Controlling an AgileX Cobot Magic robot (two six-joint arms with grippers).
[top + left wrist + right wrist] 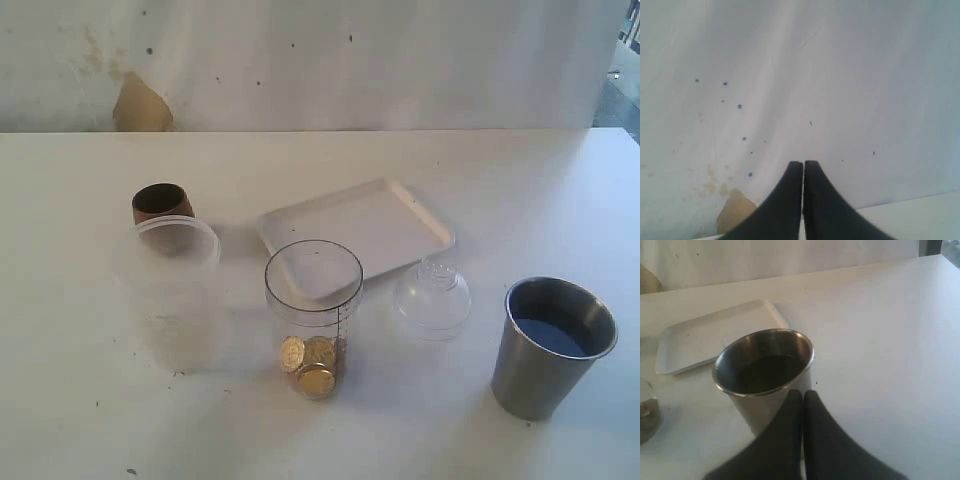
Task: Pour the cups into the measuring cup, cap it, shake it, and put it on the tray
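The clear measuring cup [313,318] with a black scale stands upright near the table's middle front, several gold coins at its bottom. Behind it lies the white tray [356,228] [705,335]. The brown wooden cup [161,204] stands at the left rear. The steel tumbler [550,345] [765,375] stands at the front right, upright. No arm shows in the exterior view. My left gripper [803,165] is shut on nothing and faces the white wall. My right gripper [803,394] is shut on nothing, in the air well short of the tumbler.
A frosted translucent plastic cup [172,290] stands at the left, in front of the wooden cup. A clear domed lid [432,296] lies between the measuring cup and the tumbler. The stained wall [300,60] rises behind the table's far edge.
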